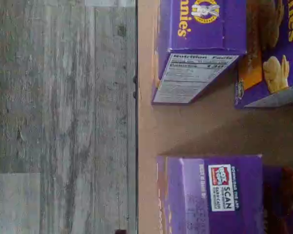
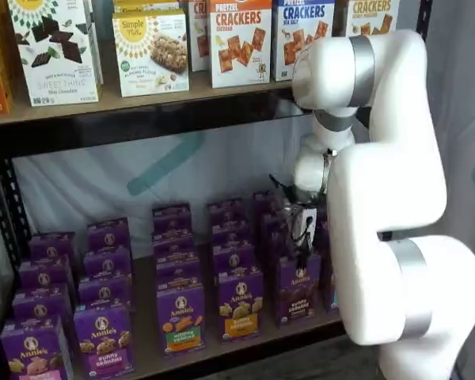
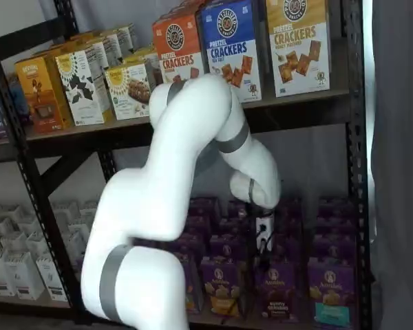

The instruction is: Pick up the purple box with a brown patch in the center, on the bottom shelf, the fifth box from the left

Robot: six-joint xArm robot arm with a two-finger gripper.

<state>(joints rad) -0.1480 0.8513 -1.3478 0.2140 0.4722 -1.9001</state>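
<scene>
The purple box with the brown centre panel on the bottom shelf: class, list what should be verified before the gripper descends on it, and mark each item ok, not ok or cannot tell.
1. Target found: purple box stands upright in the front row of the bottom shelf: ok.
2. Gripper above the target: hangs over that column in both shelf views: ok.
3. Fingers open: side-on, no gap visible: cannot tell.
4. Nothing held: no box seen in the fingers: ok.
5. Clearance from the orange-panel box beside it: close neighbours, gap unclear: cannot tell.
</scene>
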